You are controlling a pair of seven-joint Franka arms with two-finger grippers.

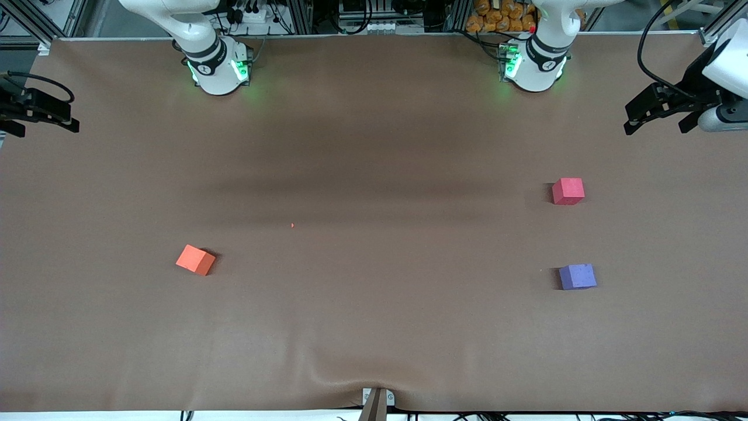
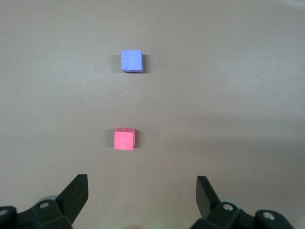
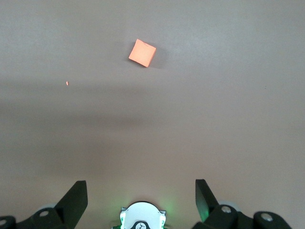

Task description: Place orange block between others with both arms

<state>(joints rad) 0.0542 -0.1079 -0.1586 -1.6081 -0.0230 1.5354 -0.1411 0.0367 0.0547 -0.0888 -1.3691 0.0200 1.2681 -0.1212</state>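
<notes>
The orange block (image 1: 196, 259) (image 3: 142, 53) lies turned at an angle on the brown table, toward the right arm's end. The others lie toward the left arm's end. They are a pinkish-red cube (image 1: 568, 191) (image 2: 125, 139) and a purple-blue cube (image 1: 577, 276) (image 2: 131, 61) that is nearer the front camera, with a bare gap between them. My right gripper (image 1: 44, 124) (image 3: 141, 188) hangs open and empty at its end of the table. My left gripper (image 1: 654, 124) (image 2: 142, 186) hangs open and empty over the table at its end.
The two green-lit arm bases (image 1: 217, 70) (image 1: 533, 65) stand along the table's back edge. A tiny orange speck (image 1: 292, 224) lies mid-table. The brown cover (image 1: 374, 327) wrinkles by a mount (image 1: 377, 402) at the front edge.
</notes>
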